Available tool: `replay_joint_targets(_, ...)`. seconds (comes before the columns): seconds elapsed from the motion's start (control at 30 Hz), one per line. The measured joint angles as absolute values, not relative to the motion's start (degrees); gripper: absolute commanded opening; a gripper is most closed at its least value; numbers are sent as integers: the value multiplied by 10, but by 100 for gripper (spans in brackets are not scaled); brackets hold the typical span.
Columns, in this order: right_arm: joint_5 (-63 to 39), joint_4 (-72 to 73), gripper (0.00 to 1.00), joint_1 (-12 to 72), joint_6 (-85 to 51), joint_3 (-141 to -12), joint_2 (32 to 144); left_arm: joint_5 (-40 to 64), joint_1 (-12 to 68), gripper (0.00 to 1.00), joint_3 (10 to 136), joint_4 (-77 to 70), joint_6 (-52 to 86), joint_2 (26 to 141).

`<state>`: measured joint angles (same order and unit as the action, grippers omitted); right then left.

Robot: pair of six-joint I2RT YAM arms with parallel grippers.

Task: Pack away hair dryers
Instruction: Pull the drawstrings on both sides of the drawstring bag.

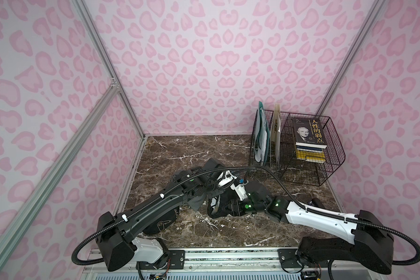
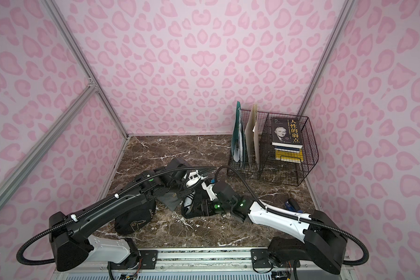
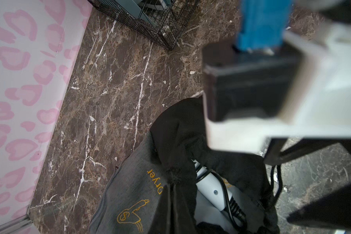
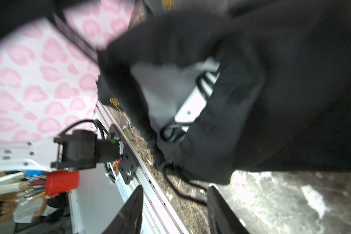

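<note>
Showing white hair dryer (image 3: 211,186) lying inside the open black pouch (image 3: 176,129), at centre of both top views. Left gripper (image 1: 210,189): jaws together, pinching a raised fold of the pouch rim. Right gripper (image 4: 174,194): jaws apart, gripping nothing, just beside the pouch mouth.

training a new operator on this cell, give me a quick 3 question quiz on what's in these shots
1. True or false: the white hair dryer sits inside the open black pouch.
2. What is stacked in the wide compartment of the wire basket? A books B hair dryers C cups
3. Fill in: the right gripper has its fingers ____.
Key: 1 true; 2 A; 3 open
</note>
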<state>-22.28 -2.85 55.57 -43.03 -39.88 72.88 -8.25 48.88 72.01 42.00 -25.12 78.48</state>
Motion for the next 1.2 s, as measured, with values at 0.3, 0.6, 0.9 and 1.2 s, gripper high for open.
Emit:
replay_joint_targets(0.3,-107,-34,52,608,-430,-411,739,-83,487,2,722,423,-249,785)
replay_joint_targets(0.6,-60,-52,51,616,-408,-430,756,-73,487,2,729,432,-250,786)
replay_joint_targets(0.9,-79,-38,50,622,-392,-423,758,-69,487,2,733,436,-252,793)
replay_joint_targets(1.2,-90,-32,38,624,-379,-427,785,-69,486,2,737,439,-252,793)
